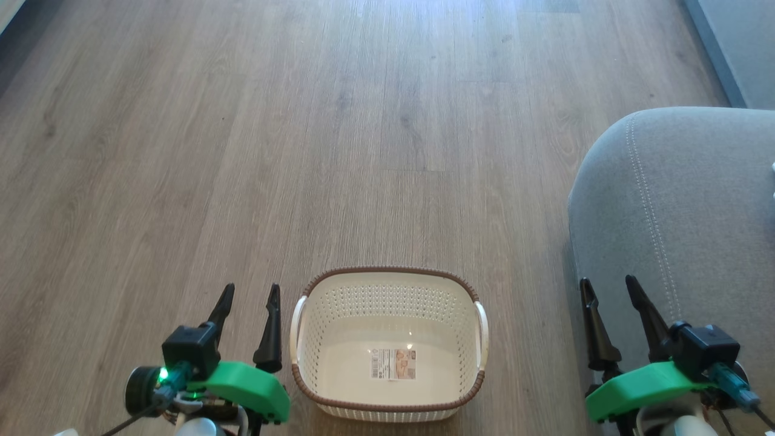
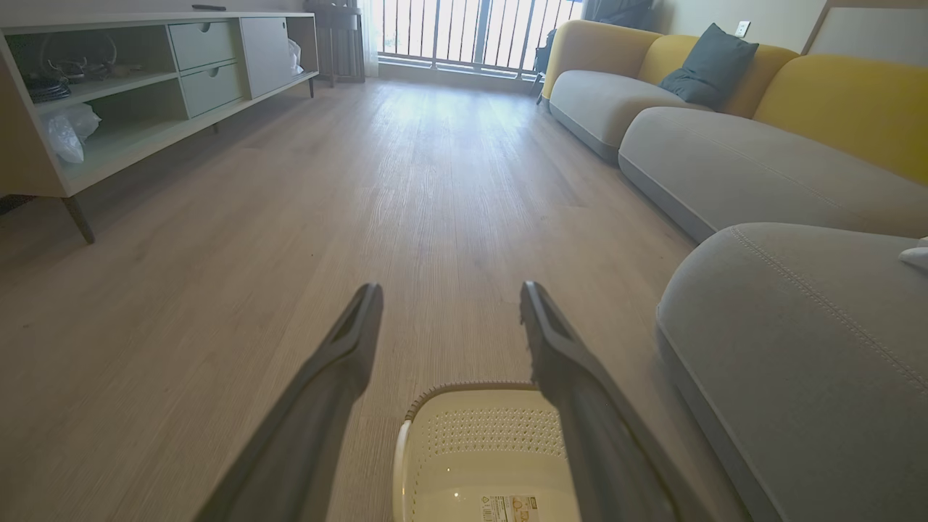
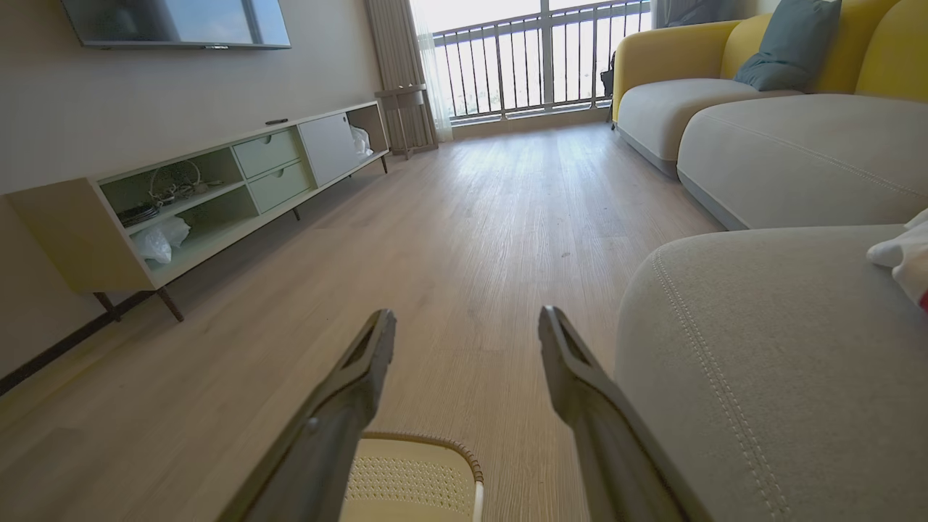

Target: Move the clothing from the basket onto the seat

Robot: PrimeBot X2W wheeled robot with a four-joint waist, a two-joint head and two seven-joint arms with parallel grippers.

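The cream-white basket with its brown rim stands on the wood floor between my two grippers; inside it I see just its label sticker. The grey seat with pale stitching rises at the right. At the seat's right edge a small white fold of the clothing peeks in with a trace of red below it; the rest is out of view. My left gripper is open just left of the basket. Over the seat's front corner my right gripper is open, holding nothing.
A long low TV cabinet on thin legs lines the wall across the floor. More grey sofa cushions with yellow backs and a dark pillow run toward a balcony railing. Wide wood floor lies ahead.
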